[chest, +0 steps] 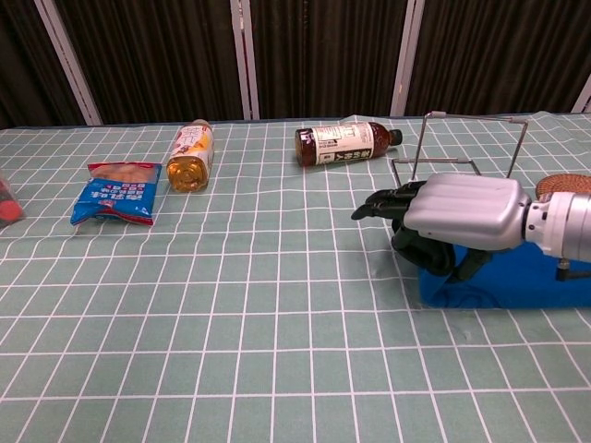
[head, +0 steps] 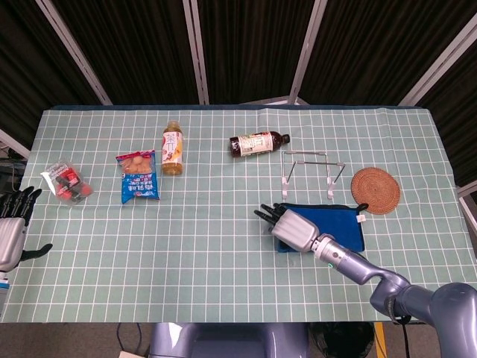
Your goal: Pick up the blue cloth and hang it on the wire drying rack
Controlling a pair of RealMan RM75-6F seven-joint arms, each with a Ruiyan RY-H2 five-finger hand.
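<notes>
The right hand (chest: 459,224) lies low over the left end of the blue cloth (head: 328,226), palm down, its dark fingers (chest: 392,202) curled toward the fabric; whether they already have a fold pinched I cannot tell, since the silver back of the hand hides the contact in both views. The cloth lies flat on the checked tablecloth (head: 209,239), just in front of the wire drying rack (head: 311,171), which stands upright and bare beside the round woven coaster (head: 376,189). The step in hand looks like securing a grip on the cloth's left end. To do it well, I would gather enough fabric between thumb and fingers that it does not slip on the lift, raise it high enough to clear the rack's top bar, and drape it evenly so it does not slide off. The rack looks light, so a dragging cloth could tip it. The left hand (head: 12,227) rests apart at the table's left edge, fingers spread and holding nothing.
</notes>
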